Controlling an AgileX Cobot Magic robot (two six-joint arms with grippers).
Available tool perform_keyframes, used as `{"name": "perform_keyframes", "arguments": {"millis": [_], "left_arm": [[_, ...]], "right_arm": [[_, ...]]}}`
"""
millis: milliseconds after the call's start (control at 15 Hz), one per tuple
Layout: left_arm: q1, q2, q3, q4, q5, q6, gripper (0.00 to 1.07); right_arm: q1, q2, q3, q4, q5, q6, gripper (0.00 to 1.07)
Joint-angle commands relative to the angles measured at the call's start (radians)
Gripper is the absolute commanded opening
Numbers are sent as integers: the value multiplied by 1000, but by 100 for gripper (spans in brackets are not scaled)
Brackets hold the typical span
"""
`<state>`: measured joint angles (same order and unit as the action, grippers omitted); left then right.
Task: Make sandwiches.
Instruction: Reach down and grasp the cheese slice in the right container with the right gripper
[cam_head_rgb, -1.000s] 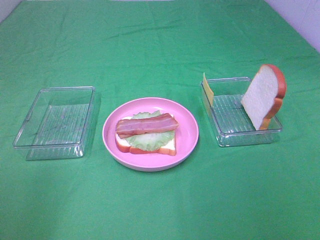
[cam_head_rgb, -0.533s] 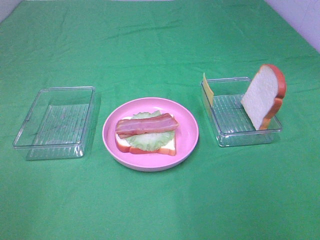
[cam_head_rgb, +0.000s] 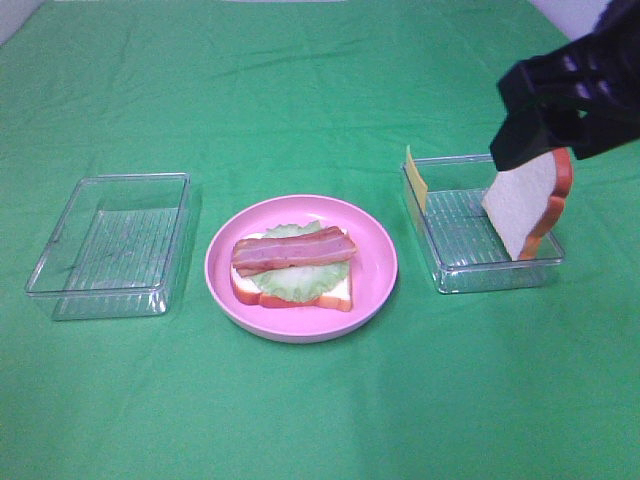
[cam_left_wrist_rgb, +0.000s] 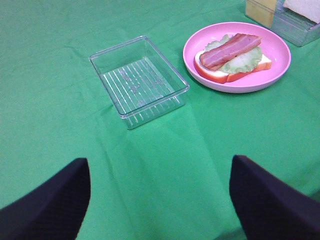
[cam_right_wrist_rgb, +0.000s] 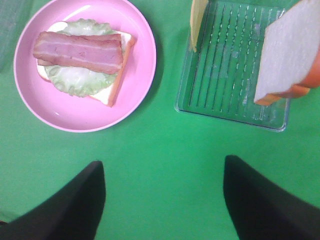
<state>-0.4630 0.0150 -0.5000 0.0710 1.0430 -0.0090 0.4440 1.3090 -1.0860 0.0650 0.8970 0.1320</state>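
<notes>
On the green tabletop (cam_head_rgb: 320, 90) a pink plate (cam_head_rgb: 378, 262) sits in the middle. It holds a flat bread slice (cam_head_rgb: 336, 292) with a lettuce leaf (cam_head_rgb: 296, 279) on it and bacon (cam_head_rgb: 293, 250) laid across the leaf. Just to the right of the plate stands a clear tray (cam_head_rgb: 492, 274). A thin cheese slice (cam_head_rgb: 415, 181) stands on edge at the tray's plate-side end wall, and a second bread slice (cam_head_rgb: 520, 198) leans upright at the opposite end, its crust rising above the rim. The right claw (cam_right_wrist_rgb: 165, 200) hangs near this tray, and in the high view its arm is a dark shape overlapping the top of the leaning bread. The wrist view shows its two fingers (cam_right_wrist_rgb: 67, 205) spread wide apart, gripping nothing. To the left of the plate, apart from it, lies another clear tray (cam_head_rgb: 60, 235). The left claw (cam_left_wrist_rgb: 160, 200) is likewise released, fingers wide, above the cloth near that tray.
</notes>
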Motion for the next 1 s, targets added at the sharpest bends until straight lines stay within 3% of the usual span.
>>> {"name": "perform_keyframes", "arguments": {"millis": [67, 400, 467, 733, 1000], "left_arm": [[-2, -8, 1, -7, 3, -7, 74], [-2, -8, 1, -7, 3, -7, 74], [-2, -8, 1, -7, 3, -7, 74], [-2, -8, 1, -7, 3, -7, 74], [-2, -8, 1, -7, 3, -7, 74]], "right_arm": [[-1, 199, -169, -11, 92, 11, 61], [-1, 526, -484, -10, 174, 10, 58], [-3, 619, -592, -9, 198, 10, 57], [-27, 824, -800, 4, 270, 10, 57], [-54, 955, -893, -4, 288, 10, 57]]}}
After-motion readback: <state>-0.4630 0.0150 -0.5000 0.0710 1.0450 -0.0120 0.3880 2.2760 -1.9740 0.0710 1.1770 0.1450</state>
